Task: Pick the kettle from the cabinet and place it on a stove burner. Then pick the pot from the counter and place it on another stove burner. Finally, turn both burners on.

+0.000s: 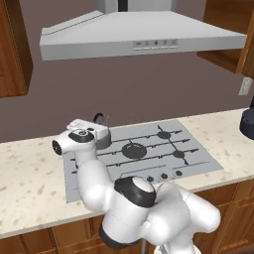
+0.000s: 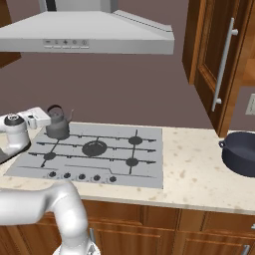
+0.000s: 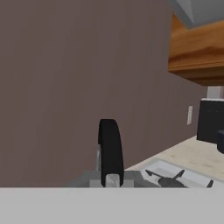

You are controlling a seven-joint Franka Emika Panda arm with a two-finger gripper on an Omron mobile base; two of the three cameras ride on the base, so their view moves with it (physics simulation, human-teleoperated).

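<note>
A: On the cooktop (image 1: 144,151), in the left base view, the kettle (image 1: 102,133) stands at the rear-left burner, at about ten o'clock from the big centre burner (image 1: 134,150). The hand (image 1: 99,130) is right against it from the left, though the white wrist hides the fingers here.

B: So which step is this?

A: I'd judge the end of step one: the kettle is set down on a burner and not yet let go. The pot (image 1: 247,124) waits at three o'clock, on the counter (image 1: 30,173) near the frame's right edge.

B: And the right base view?

A: The same picture from the other side. The kettle (image 2: 58,123) sits at the cooktop's (image 2: 124,164) far-left corner, at ten o'clock from the centre burner (image 2: 94,148); the hand's white body reaches in from nine o'clock at handle height. The pot (image 2: 242,152) is well apart, at three o'clock on the counter (image 2: 199,174).

B: The hand view?

A: The black arched handle (image 3: 110,148) rises at six o'clock, straight out from between the fingertips, so the hand (image 3: 112,180) is closed on it.

B: Next move?

A: Likely opening the fingers, lifting clear without tipping the kettle, then swinging right toward the pot.
</note>
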